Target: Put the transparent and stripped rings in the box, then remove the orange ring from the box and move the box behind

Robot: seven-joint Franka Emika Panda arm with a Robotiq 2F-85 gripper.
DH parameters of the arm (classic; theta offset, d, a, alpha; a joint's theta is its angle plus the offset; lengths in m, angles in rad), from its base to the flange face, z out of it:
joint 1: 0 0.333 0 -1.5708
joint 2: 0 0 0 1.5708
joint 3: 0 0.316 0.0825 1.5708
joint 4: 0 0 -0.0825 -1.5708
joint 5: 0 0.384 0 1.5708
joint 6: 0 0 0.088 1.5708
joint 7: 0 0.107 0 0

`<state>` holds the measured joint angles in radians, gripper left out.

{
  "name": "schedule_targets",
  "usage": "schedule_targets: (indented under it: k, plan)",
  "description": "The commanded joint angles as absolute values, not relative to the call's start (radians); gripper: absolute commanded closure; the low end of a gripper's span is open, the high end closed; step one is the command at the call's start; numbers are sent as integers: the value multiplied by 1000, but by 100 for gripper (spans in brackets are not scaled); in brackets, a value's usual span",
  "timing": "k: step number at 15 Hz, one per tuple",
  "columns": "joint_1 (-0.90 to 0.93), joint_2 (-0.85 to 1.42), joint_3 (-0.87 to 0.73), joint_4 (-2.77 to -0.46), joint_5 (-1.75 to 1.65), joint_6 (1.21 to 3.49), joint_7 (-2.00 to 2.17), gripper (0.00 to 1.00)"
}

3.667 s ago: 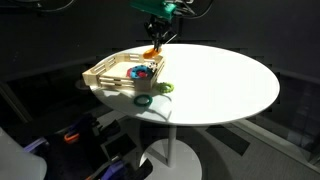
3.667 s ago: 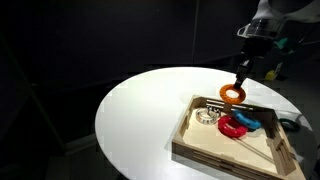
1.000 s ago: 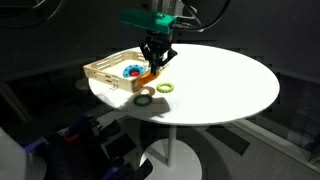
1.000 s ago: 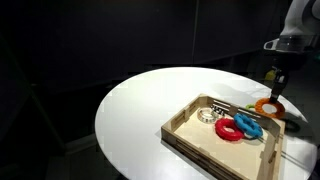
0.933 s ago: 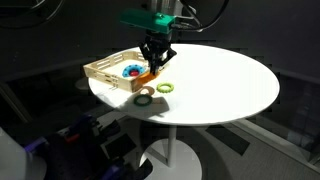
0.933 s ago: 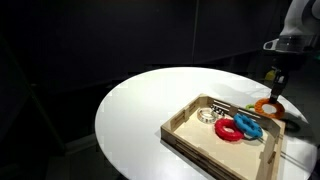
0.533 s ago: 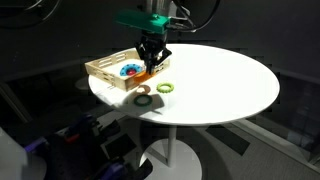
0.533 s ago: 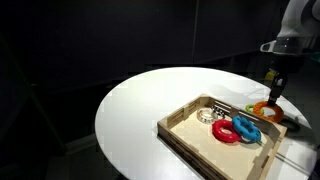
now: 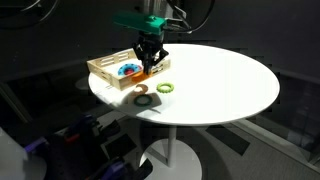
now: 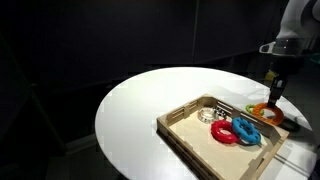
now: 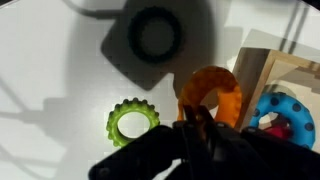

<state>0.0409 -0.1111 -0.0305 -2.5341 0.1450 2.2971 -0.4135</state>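
Orange ring [image 11: 212, 92] is out of the box [image 10: 180, 114]. The jaws are pinched shut on its rim, and in the wrist view it sits just outside the box's wall, at about 9 o'clock of the box. Can't tell if it's resting on the table [image 9: 230, 75] or hanging just above it.

Inside the box there's a clear ring [image 10: 207, 115] near a red ring [image 10: 225, 134] and a blue ring [image 10: 247, 127]. The striped one I can just pick out, right beside the clear one.

In the wrist view the yellow-green ring [image 11: 133, 122] lies at 8 o'clock of the orange one and the dark ring [image 11: 155, 35] at 11 o'clock, both on the table outside the box.

So my read: loading looks done for the clear one at least, the orange removal is basically done apart from letting go, and shifting the box back is what's left.
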Motion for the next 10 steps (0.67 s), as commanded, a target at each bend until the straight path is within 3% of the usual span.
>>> schedule_targets:
  k: [1, 6, 7, 8, 10]
  plan:
    - [20, -147, -44, -2560, 142, 2300, -414, 96]
    - [-4, -139, -61, -2572, 137, 2302, -411, 94]
    - [-6, -138, -61, -2574, 136, 2300, -410, 66]
    - [-7, -138, -62, -2576, 137, 2299, -411, 67]
    - [-7, -142, -62, -2578, 140, 2292, -414, 57]
